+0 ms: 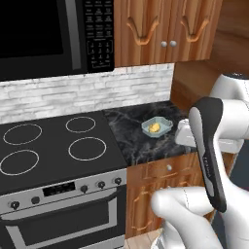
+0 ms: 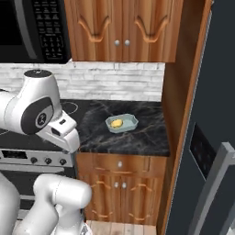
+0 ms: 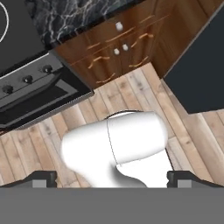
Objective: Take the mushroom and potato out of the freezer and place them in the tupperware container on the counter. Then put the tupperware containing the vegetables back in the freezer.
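Observation:
The tupperware container [image 1: 168, 125] [image 2: 133, 120] sits on the black counter [image 1: 129, 138] [image 2: 137, 140], right of the stove. The yellow potato [image 1: 154, 128] [image 2: 116, 123] lies inside it. The mushroom is out of view. The dark freezer [image 2: 215, 92] stands at the far right with its grey bar handle [image 2: 214, 183] toward me; its dark side [image 3: 197, 65] also appears in the hand view. My gripper [image 3: 112, 179] points down at the wooden floor in front of the cabinets, above counter height and short of the counter. Its fingertips [image 3: 43, 177] stand far apart and open with nothing between them.
A black stovetop [image 1: 53, 146] with ring burners and an oven below lies left of the counter. A microwave [image 1: 39, 34] and wooden wall cabinets [image 2: 119, 27] hang above. Wooden base cabinets [image 2: 119, 183] [image 3: 113, 48] stand under the counter. A wooden side panel [image 2: 176, 114] separates counter and freezer.

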You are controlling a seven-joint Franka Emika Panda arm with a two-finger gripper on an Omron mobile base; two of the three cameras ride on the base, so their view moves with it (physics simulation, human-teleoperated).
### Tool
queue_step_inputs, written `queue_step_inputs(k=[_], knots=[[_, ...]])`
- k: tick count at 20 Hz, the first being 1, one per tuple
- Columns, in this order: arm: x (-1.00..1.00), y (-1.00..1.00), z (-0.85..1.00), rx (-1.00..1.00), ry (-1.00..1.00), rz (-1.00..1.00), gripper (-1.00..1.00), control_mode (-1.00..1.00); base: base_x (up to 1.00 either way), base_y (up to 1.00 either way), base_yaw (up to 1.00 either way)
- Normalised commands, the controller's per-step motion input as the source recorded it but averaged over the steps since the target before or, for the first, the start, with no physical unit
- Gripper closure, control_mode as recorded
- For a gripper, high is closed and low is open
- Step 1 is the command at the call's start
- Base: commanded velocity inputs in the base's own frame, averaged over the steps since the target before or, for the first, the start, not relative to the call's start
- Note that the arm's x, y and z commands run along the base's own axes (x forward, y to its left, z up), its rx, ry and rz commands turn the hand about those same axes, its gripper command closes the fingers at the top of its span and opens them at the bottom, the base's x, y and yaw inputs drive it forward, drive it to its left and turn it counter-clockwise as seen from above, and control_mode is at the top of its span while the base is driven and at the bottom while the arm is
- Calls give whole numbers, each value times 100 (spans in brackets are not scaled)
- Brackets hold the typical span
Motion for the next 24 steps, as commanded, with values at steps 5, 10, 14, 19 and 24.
queue_step_inputs(k=[5, 10, 14, 19, 24], knots=[[0, 0, 0, 0, 0, 0, -100, 100, -100, 0, -1], [0, 0, 0, 0, 0, 0, -100, 100, -100, 0, -1], [0, 0, 0, 0, 0, 0, -100, 100, -99, 0, 0], [0, 0, 0, 0, 0, 0, -100, 100, -32, -35, 2], [0, 0, 0, 0, 0, 0, -100, 100, 11, -99, 6]])
